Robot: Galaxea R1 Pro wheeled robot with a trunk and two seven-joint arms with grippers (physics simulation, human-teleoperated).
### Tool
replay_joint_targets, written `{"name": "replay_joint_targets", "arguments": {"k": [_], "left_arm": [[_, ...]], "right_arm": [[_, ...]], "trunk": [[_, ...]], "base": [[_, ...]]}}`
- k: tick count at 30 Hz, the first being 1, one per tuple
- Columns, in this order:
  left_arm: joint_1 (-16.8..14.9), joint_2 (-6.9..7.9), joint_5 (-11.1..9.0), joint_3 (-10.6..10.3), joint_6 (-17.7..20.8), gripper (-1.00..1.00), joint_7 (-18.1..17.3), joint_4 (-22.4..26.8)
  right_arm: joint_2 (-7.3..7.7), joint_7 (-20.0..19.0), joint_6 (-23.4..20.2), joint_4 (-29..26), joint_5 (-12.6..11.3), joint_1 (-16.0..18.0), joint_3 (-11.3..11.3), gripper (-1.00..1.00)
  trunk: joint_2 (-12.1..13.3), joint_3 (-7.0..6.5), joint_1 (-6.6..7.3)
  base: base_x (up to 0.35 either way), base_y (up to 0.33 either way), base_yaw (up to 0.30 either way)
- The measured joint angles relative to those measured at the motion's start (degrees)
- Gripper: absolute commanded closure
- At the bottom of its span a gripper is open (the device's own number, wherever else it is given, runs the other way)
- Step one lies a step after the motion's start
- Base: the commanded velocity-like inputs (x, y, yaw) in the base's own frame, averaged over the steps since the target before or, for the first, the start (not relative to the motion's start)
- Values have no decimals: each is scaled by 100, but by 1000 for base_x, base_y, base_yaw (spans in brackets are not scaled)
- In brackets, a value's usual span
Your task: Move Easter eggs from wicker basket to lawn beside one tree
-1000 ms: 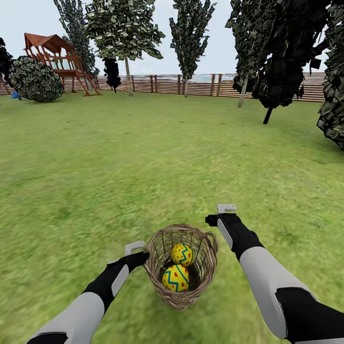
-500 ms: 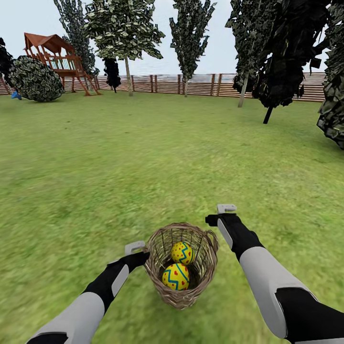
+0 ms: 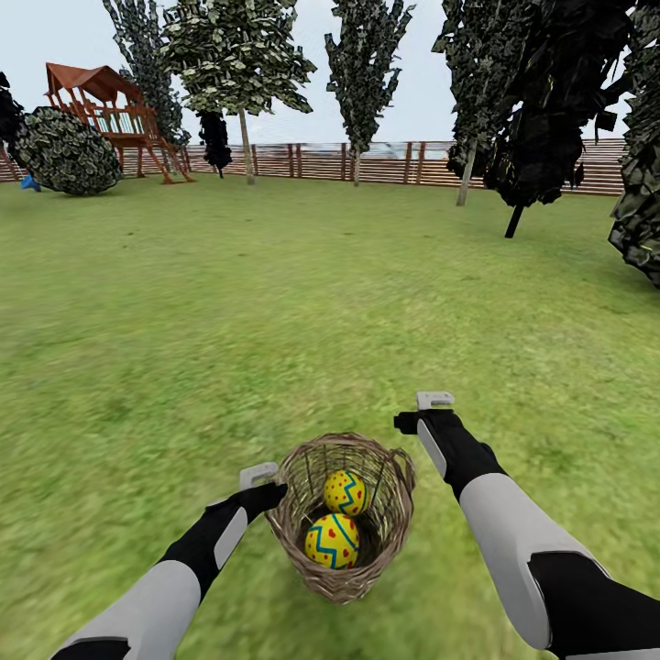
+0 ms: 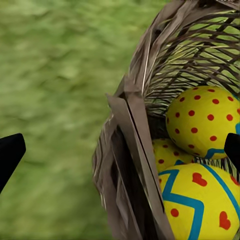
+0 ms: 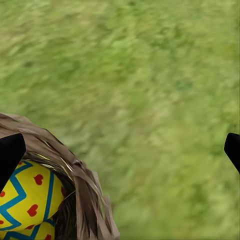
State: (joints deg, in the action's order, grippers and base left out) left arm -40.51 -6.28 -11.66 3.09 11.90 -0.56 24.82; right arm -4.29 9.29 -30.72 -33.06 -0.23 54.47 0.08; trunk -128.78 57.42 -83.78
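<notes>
The wicker basket (image 3: 345, 443) stands on the lawn (image 3: 275, 302) between my two arms. Two Easter eggs show inside it, one (image 3: 346, 492) behind the other (image 3: 332, 541). The left wrist view finds a third egg (image 4: 167, 155) low between them. My left gripper (image 3: 269, 495) is open at the basket's left side, and its fingers straddle the braided rim (image 4: 131, 115). On the basket's right, my right gripper (image 3: 405, 423) hangs open over bare grass, with the rim (image 5: 75, 172) and one egg (image 5: 30, 200) just beside it. A pale-trunked tree (image 3: 246, 142) stands far off by the fence.
A brown slatted fence (image 3: 385, 161) closes the far end of the garden. A wooden play structure (image 3: 110, 110) and a round shrub (image 3: 69, 151) sit at the far left. Dark leafy trees (image 3: 541, 101) crowd the right side. Open grass lies between.
The basket with its eggs has slid a little to the left and towards me. Both arms and the background look unmoved.
</notes>
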Motion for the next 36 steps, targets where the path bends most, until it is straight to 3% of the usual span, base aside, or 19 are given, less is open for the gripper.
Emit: {"name": "replay_joint_targets", "arguments": {"k": [6,18,24,25,36], "left_arm": [[0,0,-15,1,0,-100,0,-2],[1,-8,-26,-6,1,-100,0,-3],[0,-8,-28,-3,0,-100,0,-6],[0,-5,-28,-5,0,100,0,-7],[-3,-3,-50,-2,2,100,-3,-1]], "right_arm": [[0,0,0,0,0,0,0,-100],[0,0,0,-7,-1,0,0,-100],[0,0,0,-6,0,0,0,-100],[0,0,0,-3,0,0,0,-100],[0,0,0,-3,0,0,0,-100]], "trunk": [[0,0,0],[-480,215,-263],[-481,215,-264],[-481,215,-264],[-482,215,-263]], "base": [[0,0,0],[0,0,0],[0,0,0],[0,0,0],[0,0,0]]}}
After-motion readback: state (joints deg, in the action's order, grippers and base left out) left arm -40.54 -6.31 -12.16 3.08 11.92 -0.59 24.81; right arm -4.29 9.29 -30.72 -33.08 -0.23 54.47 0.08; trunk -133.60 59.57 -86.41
